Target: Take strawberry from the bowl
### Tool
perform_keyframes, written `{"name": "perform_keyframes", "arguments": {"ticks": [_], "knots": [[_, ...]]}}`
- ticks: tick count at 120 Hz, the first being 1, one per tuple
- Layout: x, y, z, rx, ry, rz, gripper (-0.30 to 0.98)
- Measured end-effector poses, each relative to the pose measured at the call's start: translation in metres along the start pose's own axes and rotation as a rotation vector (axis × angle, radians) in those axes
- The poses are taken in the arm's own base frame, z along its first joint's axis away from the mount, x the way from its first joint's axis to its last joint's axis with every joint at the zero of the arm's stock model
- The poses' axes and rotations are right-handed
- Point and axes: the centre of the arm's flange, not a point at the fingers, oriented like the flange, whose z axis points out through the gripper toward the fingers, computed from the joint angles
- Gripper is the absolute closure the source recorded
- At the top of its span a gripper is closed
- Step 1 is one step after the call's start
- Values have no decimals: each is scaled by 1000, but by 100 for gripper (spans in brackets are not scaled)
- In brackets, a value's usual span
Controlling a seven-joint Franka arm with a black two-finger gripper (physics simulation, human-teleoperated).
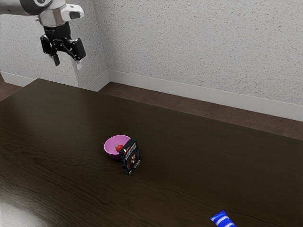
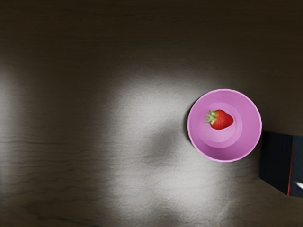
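The exterior view added a striped blue packet (image 1: 220, 218), lower right; upper left, the empty gripper (image 1: 67, 61) hung high, fingers wide apart.

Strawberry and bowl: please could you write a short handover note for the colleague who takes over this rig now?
Tool: open, nothing held, raised high and away from the bowl.
Strawberry: inside the pink bowl.
Nearby: a dark box stands upright close beside the bowl.
Done: no grasp yet; the strawberry is not out.
Left: approach, close on the strawberry, lift it clear of the bowl. The box might be in the way, so probably descend with care.
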Motion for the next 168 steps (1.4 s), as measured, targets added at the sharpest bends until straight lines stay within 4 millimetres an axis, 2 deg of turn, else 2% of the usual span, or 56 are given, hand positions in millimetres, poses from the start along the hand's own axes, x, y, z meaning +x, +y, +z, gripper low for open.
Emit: {"name": "perform_keyframes", "arguments": {"ticks": [9,19,22,26,32,36,38,40,42,45,49,53,58,69,79,91,97,103,107,117,125,151,168], "knots": [[0,2,-1,2,1,8,0],[0,15,1,-23,-4,28,0],[-1,24,-2,-11,-1,47,0],[-4,58,-10,31,11,119,0],[-11,140,-17,78,38,302,0],[-19,188,-5,71,37,425,0],[-22,203,8,64,26,471,0],[-23,210,22,58,14,504,1],[-21,208,39,53,-2,523,1],[-15,192,63,46,-23,527,2],[-2,154,90,39,-39,506,5],[9,112,109,33,-38,489,9],[20,79,135,31,-52,501,11],[45,65,218,9,-110,610,15],[56,51,252,-10,-93,692,19],[64,42,276,-11,-64,794,23],[68,43,285,-9,-44,857,24],[67,56,287,-11,-28,926,25],[59,71,285,-14,-21,981,26],[20,108,286,-29,-17,1121,31],[7,126,290,-30,-5,1216,34],[7,118,299,12,7,1406,40],[15,104,330,5,-25,1508,43]]}}
